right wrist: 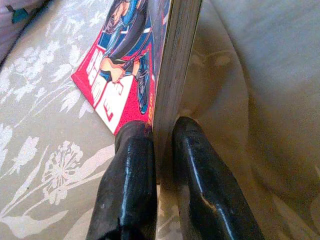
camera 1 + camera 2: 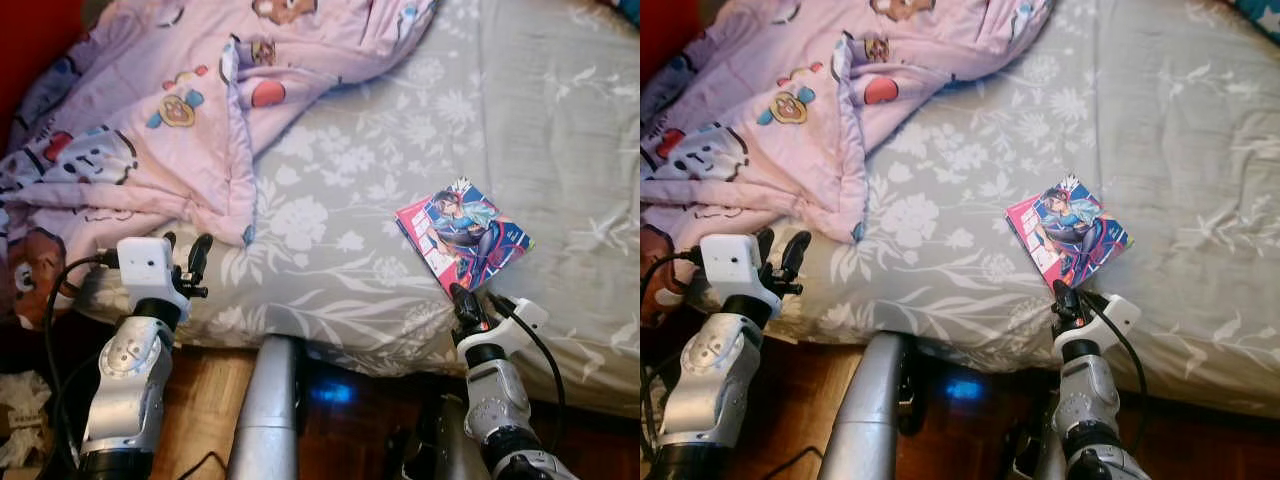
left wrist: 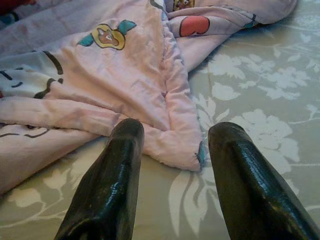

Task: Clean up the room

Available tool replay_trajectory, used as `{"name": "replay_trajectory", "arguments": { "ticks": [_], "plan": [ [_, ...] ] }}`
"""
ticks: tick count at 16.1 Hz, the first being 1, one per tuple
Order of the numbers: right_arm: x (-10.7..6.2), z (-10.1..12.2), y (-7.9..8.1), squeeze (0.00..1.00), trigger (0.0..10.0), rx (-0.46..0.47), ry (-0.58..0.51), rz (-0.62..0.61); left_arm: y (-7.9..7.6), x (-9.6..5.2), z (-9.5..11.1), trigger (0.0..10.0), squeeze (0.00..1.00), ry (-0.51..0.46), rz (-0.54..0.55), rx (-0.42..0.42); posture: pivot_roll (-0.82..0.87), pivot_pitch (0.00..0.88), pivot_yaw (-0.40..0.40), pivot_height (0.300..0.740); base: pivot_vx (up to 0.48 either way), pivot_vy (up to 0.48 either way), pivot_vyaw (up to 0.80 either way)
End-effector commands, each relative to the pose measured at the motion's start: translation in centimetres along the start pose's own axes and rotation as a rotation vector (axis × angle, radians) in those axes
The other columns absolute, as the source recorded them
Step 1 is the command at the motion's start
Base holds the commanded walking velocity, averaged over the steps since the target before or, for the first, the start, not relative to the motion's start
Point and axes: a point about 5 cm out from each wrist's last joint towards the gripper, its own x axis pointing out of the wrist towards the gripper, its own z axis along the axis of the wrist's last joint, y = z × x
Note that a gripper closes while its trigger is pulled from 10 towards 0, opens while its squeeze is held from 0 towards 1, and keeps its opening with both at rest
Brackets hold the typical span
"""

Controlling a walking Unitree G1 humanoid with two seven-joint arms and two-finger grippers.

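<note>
- Fingers (image 1: 132, 165) of my right gripper (image 1: 159, 131): two long, glossy black pads pinched on the near corner of the comic book (image 2: 462, 236), one pad on the cover, one under the back. The thin page block sits squeezed between them; I judge this a hold taken for lifting it off the bed.
- Comic book: slim paperback with a shiny printed cover, red border, a drawn figure in blue and black, pale page edges. It is tilted, partly raised off the bed near the front edge, well apart from the blanket, its near corner toward my right wrist, which is why I grip it there.
- Left gripper (image 3: 172, 150): fingers spread apart with nothing between them, hovering well above the bed's front edge, just short of the blanket's folded corner. I judge it idle or waiting its turn.
- Blanket (image 2: 150, 130): soft pink quilted fabric with cartoon prints, rumpled and bunched across the far left of the bed, hem stitched, one corner lying over the bedspread.
- Bedspread (image 2: 560, 100): grey-green cloth with a white floral pattern, lightly creased, draping over the mattress edge.
- Floor (image 2: 205, 400): dark wooden boards below the bed.
</note>
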Motion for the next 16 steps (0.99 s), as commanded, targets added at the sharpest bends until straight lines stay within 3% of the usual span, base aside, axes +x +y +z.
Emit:
{"name": "replay_trajectory", "arguments": {
  "ticks": [1,2,5,7,8,11,14,15,16],
  "plan": [
    [-0.8,0.7,-1.5,0.00,1.0,-0.008,-0.056,-0.059,0.8,-0.5,-1.2,10.0,0.00,0.039,0.026,0.011,0.25,0.231,0.006,0.606,0.000,0.000,0.00],
    [-0.6,0.6,-1.1,0.00,10.0,0.002,-0.042,-0.022,1.1,-0.5,-1.4,10.0,0.00,0.042,0.038,0.013,0.25,0.225,0.005,0.606,0.000,0.000,0.00],
    [-0.4,0.4,-0.4,0.00,10.0,0.005,-0.021,0.035,1.2,-0.5,-1.7,10.0,0.00,0.026,0.042,0.017,0.24,0.220,0.003,0.606,0.000,0.000,0.00],
    [-0.8,0.2,-1.2,0.00,10.0,0.007,-0.007,-0.016,1.1,-0.6,-1.8,10.0,0.00,0.022,0.044,0.017,0.24,0.224,0.006,0.606,0.000,0.000,0.00],
    [-1.4,-0.1,-2.3,1.00,10.0,0.019,0.008,-0.086,1.0,-0.7,-1.9,10.0,0.00,0.023,0.039,0.017,0.24,0.232,0.009,0.606,0.000,0.000,0.00],
    [-2.1,-0.3,-3.5,1.00,10.0,0.049,0.000,-0.189,1.1,-0.8,-2.0,10.0,0.00,0.022,0.036,0.021,0.24,0.242,0.010,0.606,0.000,0.000,0.00],
    [-3.4,-1.1,-5.1,1.00,10.0,0.170,-0.009,-0.349,1.1,-1.1,-2.1,10.0,0.00,0.027,0.033,0.028,0.24,0.252,0.014,0.606,0.000,0.000,0.00],
    [-3.6,-1.5,-5.2,0.55,10.0,0.185,0.003,-0.365,1.1,-1.1,-2.1,10.0,0.00,0.028,0.032,0.029,0.24,0.255,0.015,0.606,0.000,0.000,0.00],
    [-3.8,-1.9,-5.2,0.00,10.0,0.206,0.011,-0.371,1.1,-1.1,-2.1,10.0,0.00,0.029,0.030,0.030,0.25,0.256,0.017,0.606,0.000,0.000,0.00]
  ]
}}
